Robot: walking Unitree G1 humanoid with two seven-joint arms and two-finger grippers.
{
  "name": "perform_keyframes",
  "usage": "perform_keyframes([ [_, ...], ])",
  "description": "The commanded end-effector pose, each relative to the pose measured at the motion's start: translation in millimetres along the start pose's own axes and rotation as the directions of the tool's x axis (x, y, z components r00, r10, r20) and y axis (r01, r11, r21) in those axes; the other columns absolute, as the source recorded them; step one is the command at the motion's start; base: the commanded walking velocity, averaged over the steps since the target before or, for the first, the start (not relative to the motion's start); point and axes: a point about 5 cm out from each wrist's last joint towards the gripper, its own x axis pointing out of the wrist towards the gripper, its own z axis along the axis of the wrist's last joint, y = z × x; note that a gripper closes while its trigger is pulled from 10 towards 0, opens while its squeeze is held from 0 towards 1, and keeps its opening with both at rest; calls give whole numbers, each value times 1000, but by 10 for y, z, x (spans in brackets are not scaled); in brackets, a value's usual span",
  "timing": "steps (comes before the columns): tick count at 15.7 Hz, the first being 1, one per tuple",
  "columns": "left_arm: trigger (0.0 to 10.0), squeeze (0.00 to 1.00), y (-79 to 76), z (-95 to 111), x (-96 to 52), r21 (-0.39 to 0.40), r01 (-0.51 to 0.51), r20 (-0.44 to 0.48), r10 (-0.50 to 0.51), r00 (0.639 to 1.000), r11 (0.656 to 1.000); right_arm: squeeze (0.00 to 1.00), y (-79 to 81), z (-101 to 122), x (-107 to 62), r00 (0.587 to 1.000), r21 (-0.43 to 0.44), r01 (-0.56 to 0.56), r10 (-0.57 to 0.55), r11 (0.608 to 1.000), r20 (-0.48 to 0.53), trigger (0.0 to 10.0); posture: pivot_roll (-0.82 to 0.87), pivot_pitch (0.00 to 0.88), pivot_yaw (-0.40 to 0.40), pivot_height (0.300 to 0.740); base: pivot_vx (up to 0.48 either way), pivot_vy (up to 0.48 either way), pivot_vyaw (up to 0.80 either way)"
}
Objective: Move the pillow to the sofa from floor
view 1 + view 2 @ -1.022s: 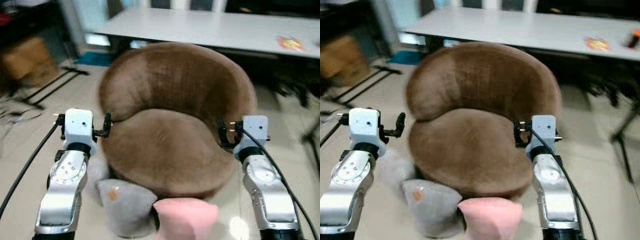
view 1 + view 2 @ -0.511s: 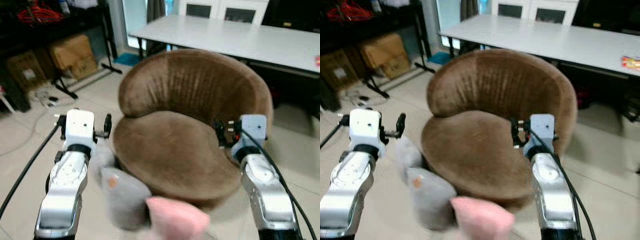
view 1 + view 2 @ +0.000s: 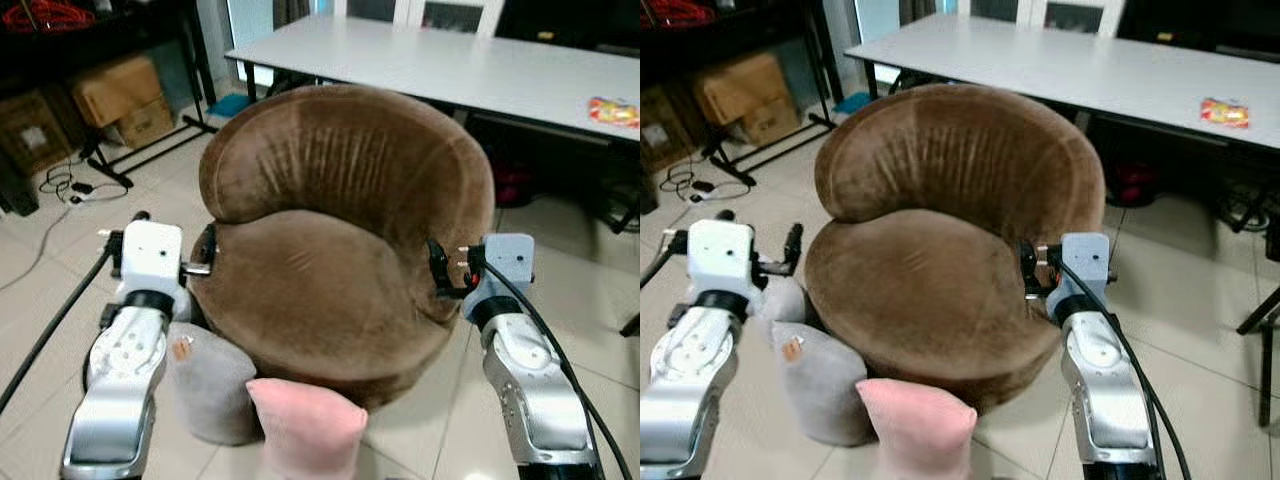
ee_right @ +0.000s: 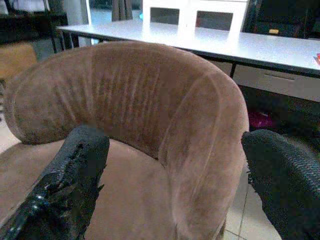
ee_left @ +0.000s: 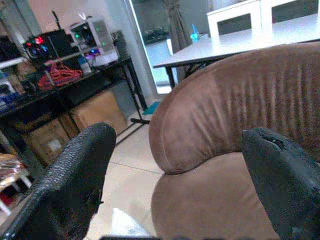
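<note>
A round brown sofa chair (image 3: pixel 330 250) stands on the tiled floor straight ahead. On the floor against its front lie a grey pillow (image 3: pixel 205 385) and, nearer to me, a pink pillow (image 3: pixel 300 425); a paler cushion (image 3: pixel 788 298) is tucked behind the grey one. My left gripper (image 3: pixel 175 232) is held up by the chair's left side, above the grey pillow, open and holding nothing. Level with the seat on the chair's right side is my right gripper (image 3: pixel 450 268), also open and holding nothing. Both wrist views look between wide-apart black fingers (image 5: pixel 75 180) (image 4: pixel 75 175) at the chair's backrest.
A long white table (image 3: pixel 450 70) stands behind the chair, with a colourful packet (image 3: pixel 612 110) on it. Cardboard boxes (image 3: pixel 120 95), a black rack and loose cables (image 3: pixel 65 185) lie to the left. A dark stand leg (image 3: pixel 1260 330) is at the right.
The whole view has swung and sharpened as the camera moved. Both arms keep the same raised pose on either side of the chair, grippers still open.
</note>
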Motion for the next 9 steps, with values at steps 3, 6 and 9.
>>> perform_keyframes([
  [3,10000,0,68,-16,-14,25,-27,10,26,1000,999,0,39,17,8,1000,8,-7,7,1000,10,10000,-175,0,32,685,0,0,0],
  [6,10000,0,47,-35,-34,-5,-13,13,13,1000,1000,0,34,13,13,1000,15,-6,6,1000,11,10000,-175,0,30,655,0,0,0],
  [9,10000,0,60,-62,-50,-28,-19,-2,19,1000,999,0,31,8,18,1000,17,-9,9,1000,5,10000,-175,0,28,625,0,0,0],
])
